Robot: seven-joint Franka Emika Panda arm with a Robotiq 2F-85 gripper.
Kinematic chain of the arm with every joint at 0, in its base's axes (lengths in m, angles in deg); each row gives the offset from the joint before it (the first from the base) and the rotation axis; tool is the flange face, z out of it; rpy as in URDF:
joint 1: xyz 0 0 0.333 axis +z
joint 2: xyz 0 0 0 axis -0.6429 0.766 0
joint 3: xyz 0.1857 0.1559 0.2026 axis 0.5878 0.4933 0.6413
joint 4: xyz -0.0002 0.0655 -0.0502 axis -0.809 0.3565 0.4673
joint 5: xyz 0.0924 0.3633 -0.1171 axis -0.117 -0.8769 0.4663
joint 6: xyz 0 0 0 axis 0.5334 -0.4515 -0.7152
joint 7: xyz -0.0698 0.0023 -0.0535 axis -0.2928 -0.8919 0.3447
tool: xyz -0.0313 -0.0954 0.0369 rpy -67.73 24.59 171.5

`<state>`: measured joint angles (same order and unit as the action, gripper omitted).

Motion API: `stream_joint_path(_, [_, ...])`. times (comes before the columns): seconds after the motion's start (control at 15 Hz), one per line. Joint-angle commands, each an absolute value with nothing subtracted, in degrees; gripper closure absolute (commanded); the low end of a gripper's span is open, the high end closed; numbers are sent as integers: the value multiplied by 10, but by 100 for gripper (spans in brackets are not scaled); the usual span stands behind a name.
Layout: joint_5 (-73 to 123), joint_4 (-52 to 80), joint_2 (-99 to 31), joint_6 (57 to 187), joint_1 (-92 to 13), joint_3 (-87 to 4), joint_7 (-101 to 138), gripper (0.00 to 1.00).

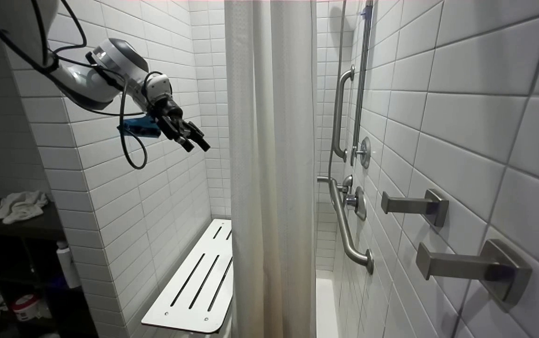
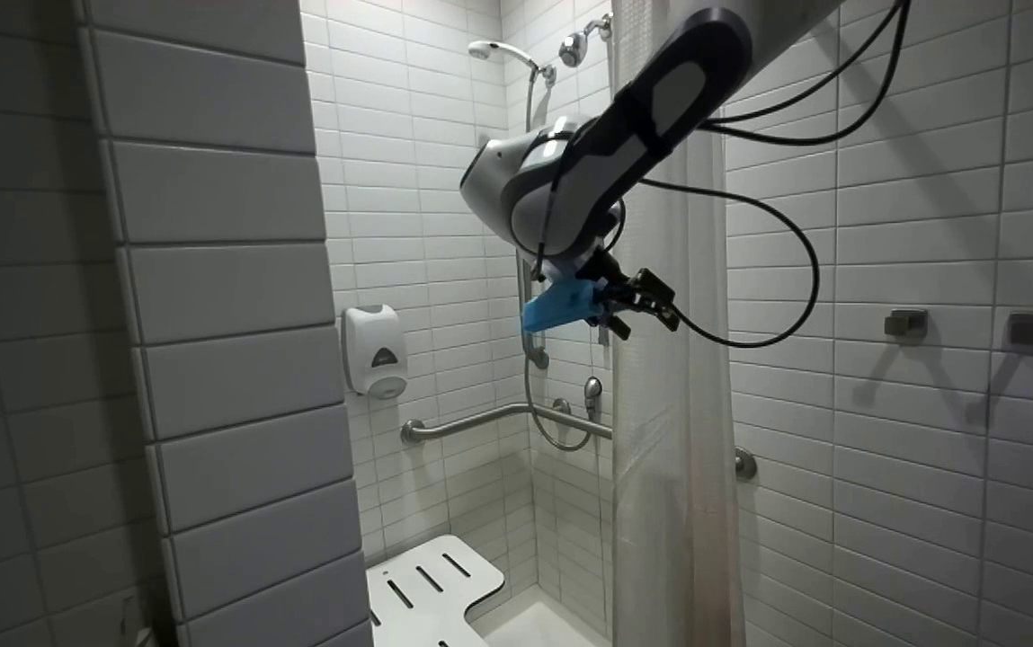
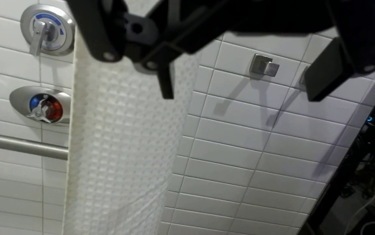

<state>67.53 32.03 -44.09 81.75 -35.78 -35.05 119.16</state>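
Note:
My gripper is open, its two black fingers spread wide at the top of the wrist view with nothing between them. It hangs in the air below the arm in both exterior views. A blue part is fixed on the wrist beside it. The nearest thing is a white textured shower curtain, bunched and hanging down. The left finger overlaps the curtain in the wrist view; I cannot tell whether they touch. The curtain also hangs in both exterior views.
A white slotted bench is by the tiled wall. Metal hooks and grab bars stick out of the tiles. Shower valves show left of the curtain. A soap dispenser hangs on the wall. Dark shelves hold cloths.

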Motion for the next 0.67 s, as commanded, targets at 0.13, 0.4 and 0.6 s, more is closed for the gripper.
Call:
stream_joint_path(0.13, [674,221,-381,791,-366,-369,1244,0])
stream_joint_path(0.4, [692,171,-340,796,-372,-385,1238,0])
stream_joint_path(0.6, [724,163,-320,806,-366,-389,1222,0])
